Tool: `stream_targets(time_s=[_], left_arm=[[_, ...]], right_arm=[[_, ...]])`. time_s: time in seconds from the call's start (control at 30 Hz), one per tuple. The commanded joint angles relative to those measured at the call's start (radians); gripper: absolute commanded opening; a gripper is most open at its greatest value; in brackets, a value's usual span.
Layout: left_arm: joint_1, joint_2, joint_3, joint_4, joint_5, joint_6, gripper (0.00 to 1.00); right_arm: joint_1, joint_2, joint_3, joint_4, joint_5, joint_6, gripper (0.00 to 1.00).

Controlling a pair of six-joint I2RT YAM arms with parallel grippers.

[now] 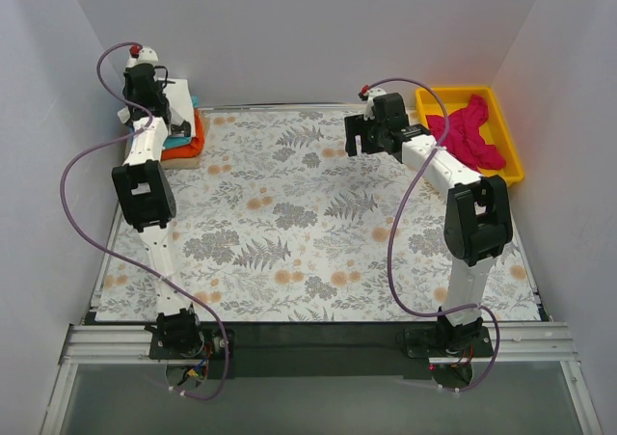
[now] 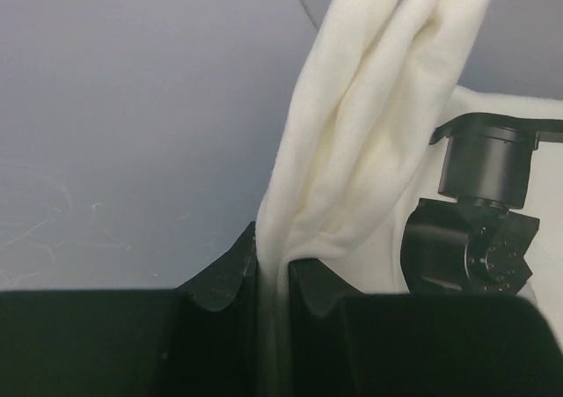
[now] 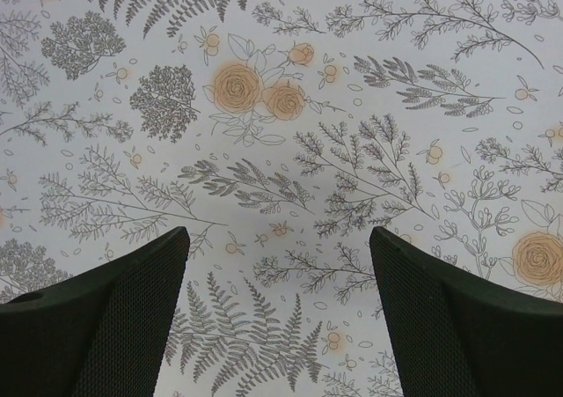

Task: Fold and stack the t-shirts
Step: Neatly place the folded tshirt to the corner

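Note:
My left gripper is shut on a bunched fold of the cream-white t-shirt, which rises from between the jaws. In the top view the left arm reaches to the far left corner. There the cream-white t-shirt lies on top of the teal t-shirt and the orange t-shirt. The magenta-pink t-shirt lies crumpled in a yellow bin at the back right. My right gripper hangs open above the floral cloth, left of the bin, with nothing between its fingers.
The floral grey table cloth covers the table. The stack rests on a tan t-shirt against the left wall. White walls close in the back and both sides. The arm bases stand on a black strip at the near edge.

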Motion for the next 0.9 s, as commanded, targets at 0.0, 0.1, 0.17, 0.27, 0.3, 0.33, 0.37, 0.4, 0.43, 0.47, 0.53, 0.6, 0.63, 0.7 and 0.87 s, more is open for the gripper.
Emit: stream_targets(time_s=[0.0,0.1,0.17,0.27,0.3,0.33,0.37,0.4,0.43,0.47,0.53,0.6,0.63,0.7,0.87], left_arm=[[0.026,0.030,0.019,0.025,0.031,-0.029,0.00],[0.033,0.061,0.016,0.023,0.046,-0.037,0.00],[0.035,0.072,0.010,0.023,0.081,-0.039,0.00],[0.038,0.095,0.032,0.021,0.100,-0.032,0.02],[0.039,0.111,0.058,0.014,0.097,-0.034,0.05],[0.041,0.113,0.068,0.006,0.100,-0.045,0.08],[0.043,0.113,0.066,0.002,0.115,-0.051,0.15],[0.047,0.099,0.065,-0.003,0.126,-0.058,0.19],[0.050,0.092,0.065,-0.009,0.133,-0.068,0.22],[0.052,0.081,0.066,-0.018,0.164,-0.090,0.24],[0.059,0.046,0.086,-0.072,0.198,-0.120,0.32],[0.062,0.017,0.092,-0.121,0.262,-0.157,0.43],[0.062,-0.015,0.094,-0.138,0.285,-0.167,0.47],[0.062,-0.049,0.094,-0.185,0.346,-0.208,0.48],[0.061,-0.126,0.085,-0.259,0.428,-0.314,0.61]], right_arm=[[0.000,0.010,0.014,0.017,-0.016,-0.001,0.75],[0.003,0.016,0.019,0.016,-0.022,-0.005,0.76],[0.004,0.020,0.019,0.016,-0.024,-0.010,0.76],[0.006,0.021,0.019,0.016,-0.026,-0.012,0.77],[0.009,0.020,0.017,0.014,-0.026,-0.012,0.77],[0.009,0.018,0.016,0.014,-0.023,-0.015,0.77],[0.011,0.018,0.013,0.014,-0.021,-0.015,0.77],[0.009,0.013,0.013,0.013,-0.019,-0.018,0.77],[0.009,0.010,0.013,0.013,-0.018,-0.019,0.77],[0.011,0.007,0.010,0.013,-0.015,-0.021,0.77],[0.009,0.000,0.007,0.013,-0.013,-0.022,0.78],[0.011,-0.008,0.004,0.013,-0.012,-0.024,0.77],[0.011,-0.011,-0.001,0.013,-0.012,-0.025,0.78],[0.009,-0.020,-0.006,0.013,-0.012,-0.025,0.78],[0.011,-0.028,-0.010,0.011,-0.013,-0.025,0.78]])
